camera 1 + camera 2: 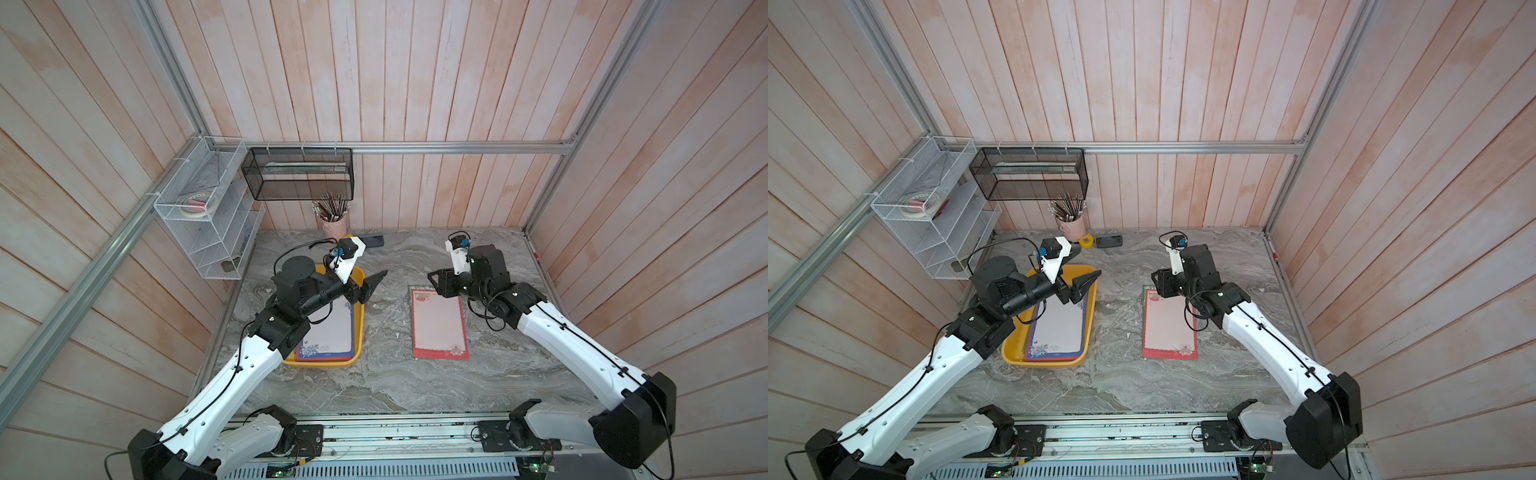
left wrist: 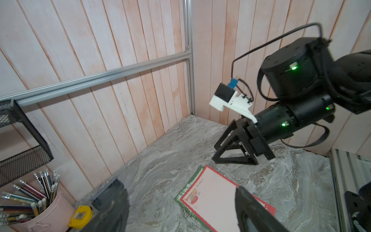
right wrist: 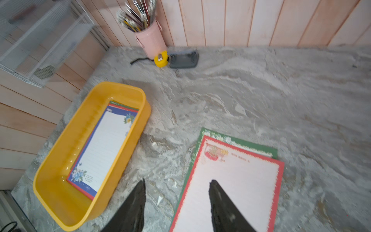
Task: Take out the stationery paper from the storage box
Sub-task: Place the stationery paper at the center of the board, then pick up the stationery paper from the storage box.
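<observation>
The yellow storage box (image 1: 360,328) (image 1: 1042,360) (image 3: 60,152) sits left of centre. Stationery paper lies inside it, a blue-bordered sheet (image 1: 328,332) (image 1: 1059,328) (image 3: 104,146) on top. A red-bordered sheet (image 1: 438,328) (image 1: 1169,328) (image 2: 212,198) (image 3: 230,180) lies on the table to the right, over a green-bordered sheet (image 3: 241,142). My left gripper (image 1: 376,282) (image 1: 1088,282) (image 2: 180,188) hangs open and empty over the box's far right corner. Open and empty too, my right gripper (image 1: 432,278) (image 1: 1154,276) (image 3: 178,180) (image 2: 215,152) hovers above the far left corner of the table sheets.
At the back stand a pink cup of pencils (image 1: 334,220), a yellow tape measure (image 1: 1086,241) and a dark grey device (image 1: 372,241). A black mesh basket (image 1: 299,172) and a white wire rack (image 1: 208,208) hang on the wall at the left. Wooden walls enclose three sides.
</observation>
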Motion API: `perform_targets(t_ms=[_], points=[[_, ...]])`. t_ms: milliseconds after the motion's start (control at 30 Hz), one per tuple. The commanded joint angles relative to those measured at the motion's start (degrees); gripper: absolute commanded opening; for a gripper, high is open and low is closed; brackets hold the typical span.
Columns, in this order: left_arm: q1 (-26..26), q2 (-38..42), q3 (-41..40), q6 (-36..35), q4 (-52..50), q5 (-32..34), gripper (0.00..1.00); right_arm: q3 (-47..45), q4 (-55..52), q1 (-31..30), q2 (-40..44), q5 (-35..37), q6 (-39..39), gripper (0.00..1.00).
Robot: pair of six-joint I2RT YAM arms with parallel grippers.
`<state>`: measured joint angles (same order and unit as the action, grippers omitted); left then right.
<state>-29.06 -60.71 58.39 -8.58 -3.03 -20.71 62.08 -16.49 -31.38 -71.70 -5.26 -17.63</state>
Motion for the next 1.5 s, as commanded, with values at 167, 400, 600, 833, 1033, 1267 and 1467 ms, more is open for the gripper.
perform_targets(t_ms=[167, 400, 600, 833, 1033, 1267, 1467], points=[[2.5, 4.5, -2.8, 5.2, -8.2, 6.1, 0.83, -4.9, 13.0, -1.7, 3.5, 1.1, 0.9, 0.53], [13.2, 6.9, -6.0, 12.5, -15.2, 4.5, 0.78, -4.0, 14.3, -6.3, 0.6, 1.1, 0.8, 0.53], [23.8, 0.8, -5.4, 20.8, -18.2, -2.1, 0.76, -3.5, 16.6, -9.6, -3.4, 0.6, -2.6, 0.53], [28.6, -7.4, -4.2, 23.3, -17.5, -2.7, 0.74, -3.1, 19.3, -13.0, -9.6, -2.6, -10.2, 0.53], [28.9, -13.1, -3.9, 19.6, -19.7, 4.0, 0.70, -1.9, 19.8, -16.1, -15.7, -5.3, -15.1, 0.51], [28.9, -15.9, -6.7, 16.3, -20.6, 9.5, 0.69, -0.8, 20.5, -17.0, -21.6, -8.9, -21.6, 0.49], [28.8, -19.8, -6.3, 15.2, -22.4, 11.8, 0.68, 1.2, 20.8, -17.1, -26.3, -12.5, -24.7, 0.47]])
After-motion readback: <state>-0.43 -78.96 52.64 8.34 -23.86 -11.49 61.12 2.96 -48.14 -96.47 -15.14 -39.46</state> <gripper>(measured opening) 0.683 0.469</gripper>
